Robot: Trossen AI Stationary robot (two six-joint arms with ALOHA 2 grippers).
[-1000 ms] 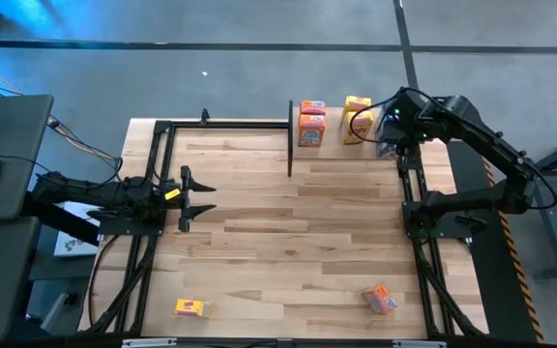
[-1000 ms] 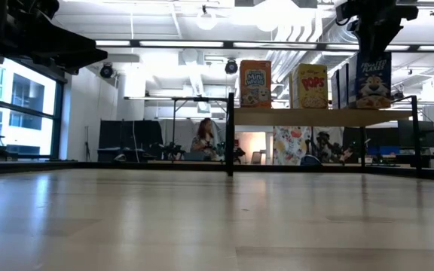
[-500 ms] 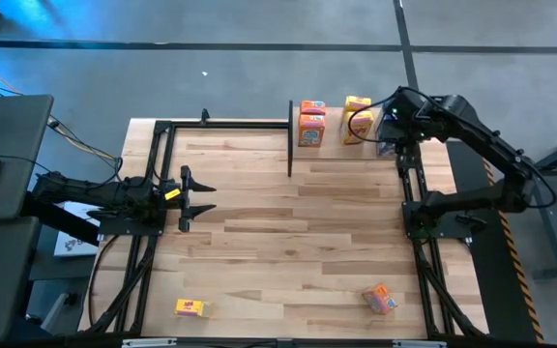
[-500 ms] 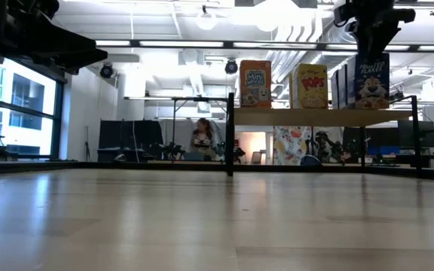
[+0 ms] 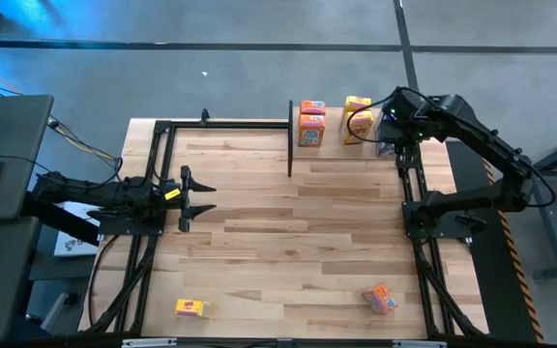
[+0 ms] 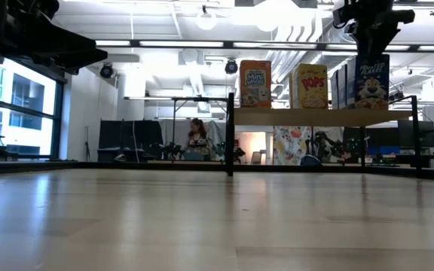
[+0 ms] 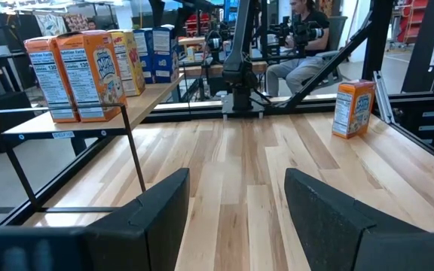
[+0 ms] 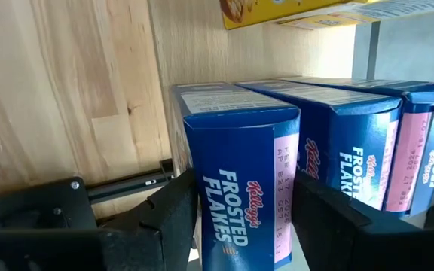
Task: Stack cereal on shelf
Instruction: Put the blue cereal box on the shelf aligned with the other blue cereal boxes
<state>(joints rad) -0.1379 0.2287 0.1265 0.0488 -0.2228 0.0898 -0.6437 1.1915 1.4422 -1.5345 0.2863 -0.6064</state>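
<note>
- Cereal boxes stand in a row on the shelf (image 6: 322, 117) at the upper right of the overhead picture: two orange boxes (image 5: 311, 123), then two yellow boxes (image 5: 358, 119), then blue ones under the right arm.
- At table height the row reads, from left to right, an orange box (image 6: 255, 83), a yellow box (image 6: 310, 86) and the blue Frosted Flakes box (image 6: 372, 81), all upright on the light board.
- That blue box (image 8: 241, 177) sits between the two dark fingers of the right claw (image 8: 241, 226), which is clamped on its sides. Two more blue boxes (image 8: 383, 147) stand just beside it, side by side.
- In the table-height picture the right claw (image 6: 373, 41) comes down onto the blue box from above, near the right end of the shelf.
- Two boxes lie off the shelf on the surface (image 5: 298, 232), near the bottom edge of the overhead picture: a yellow one (image 5: 190, 308) at lower left and an orange one (image 5: 379, 299) at lower right.
- The left claw (image 5: 197, 196) waits at the left side of the surface, well apart from every box, its fingers apart and holding nothing.
- Through the left wrist camera the orange box (image 7: 353, 108) stands on the wood at far right, and the shelf row (image 7: 89, 64) shows at upper left.
- A person (image 6: 197, 135) is in the room beyond the surface, seen left of the shelf's black upright.
</note>
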